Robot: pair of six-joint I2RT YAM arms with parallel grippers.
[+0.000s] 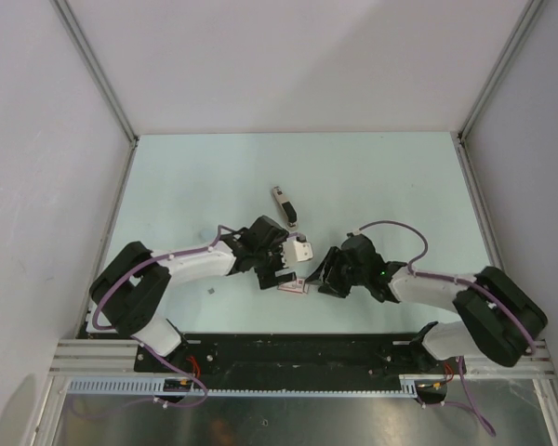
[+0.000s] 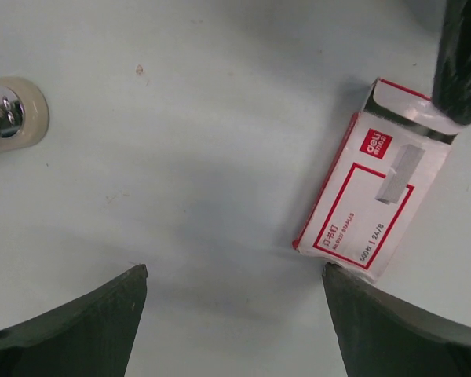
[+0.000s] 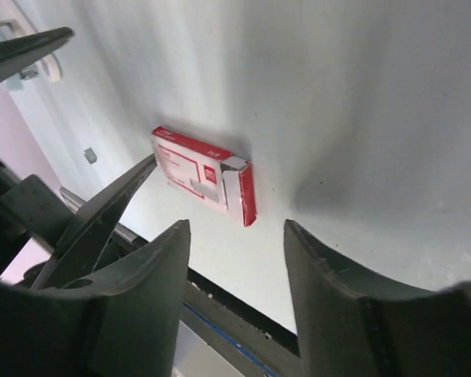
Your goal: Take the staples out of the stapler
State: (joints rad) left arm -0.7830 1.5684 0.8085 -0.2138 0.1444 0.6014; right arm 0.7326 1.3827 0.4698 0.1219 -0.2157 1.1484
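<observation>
The left claw (image 2: 234, 276) and right claw (image 3: 237, 232) stood apart, empty, at the red-and-white cardboard staple box (image 2: 373, 200). Next move, likely: grasp the cream-and-black stapler (image 1: 284, 206) farther off.

Glossy printed card box (image 2: 369, 196) on a smooth matt table (image 2: 180, 157) — stapler (image 2: 12, 114) cream plastic, shiny metal.

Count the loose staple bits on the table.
1: a tiny grey bit on the table, left of the red and white box, apart from it. More may be hidden or too small to see.
</observation>
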